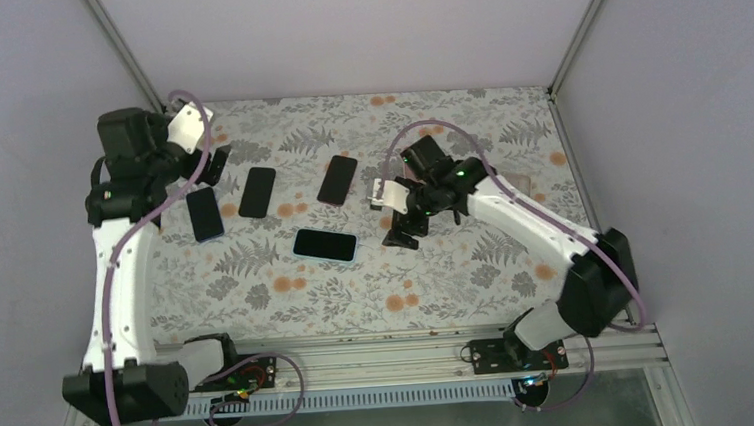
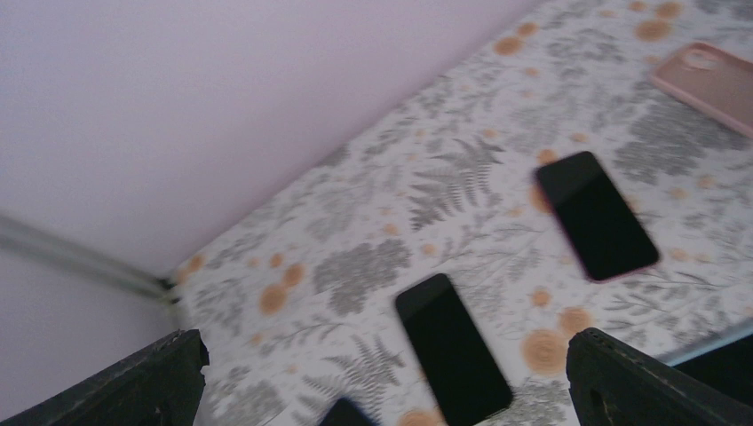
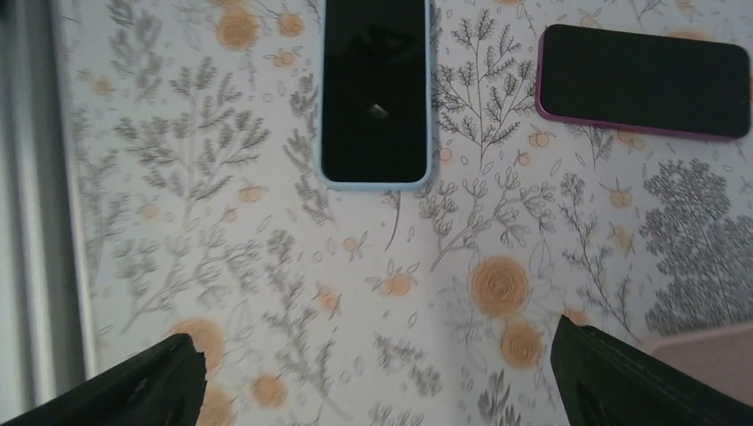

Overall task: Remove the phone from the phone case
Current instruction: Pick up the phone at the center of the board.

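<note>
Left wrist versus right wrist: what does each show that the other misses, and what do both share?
Only left wrist: a black phone with no coloured rim, and the back wall. Only right wrist: the near-edge rail. Both: the blue-cased phone, the pink-rimmed phone, likely the pink case, the floral cloth, and each view's own open fingers at the bottom corners.
</note>
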